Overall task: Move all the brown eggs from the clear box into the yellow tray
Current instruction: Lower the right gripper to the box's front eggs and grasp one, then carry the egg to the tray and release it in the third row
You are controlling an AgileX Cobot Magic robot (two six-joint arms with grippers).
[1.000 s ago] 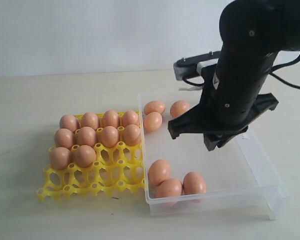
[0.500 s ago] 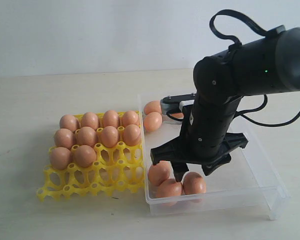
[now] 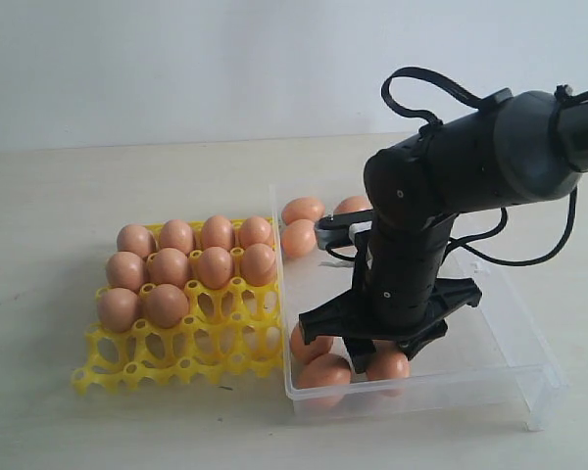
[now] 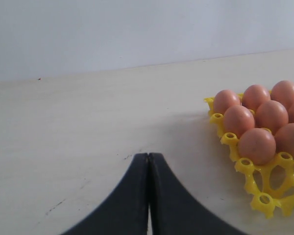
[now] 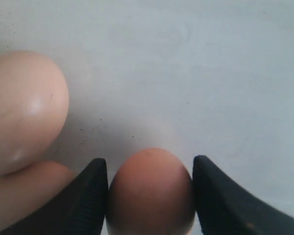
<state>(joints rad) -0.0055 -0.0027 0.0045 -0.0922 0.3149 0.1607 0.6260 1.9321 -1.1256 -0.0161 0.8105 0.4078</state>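
Right wrist view: the right gripper point(image 5: 150, 164) clasps one egg point(image 5: 150, 196) lying in the box point(image 3: 500, 343) just beside the tray point(image 3: 191, 357). Near the tray, the left gripper point(image 4: 148, 159) is closed and empty.

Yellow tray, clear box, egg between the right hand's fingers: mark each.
yellow tray point(image 3: 176, 370): exterior view, bare front edge.
clear box point(image 3: 529, 392): exterior view, front right corner.
egg point(image 5: 149, 193): right wrist view, middle of shell.

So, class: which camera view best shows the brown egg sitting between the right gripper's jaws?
The right wrist view: the egg sits between the jaws, close up and unobstructed. In the exterior view the arm covers most of it. The left wrist view misses it, showing only eggs in the yellow tray.
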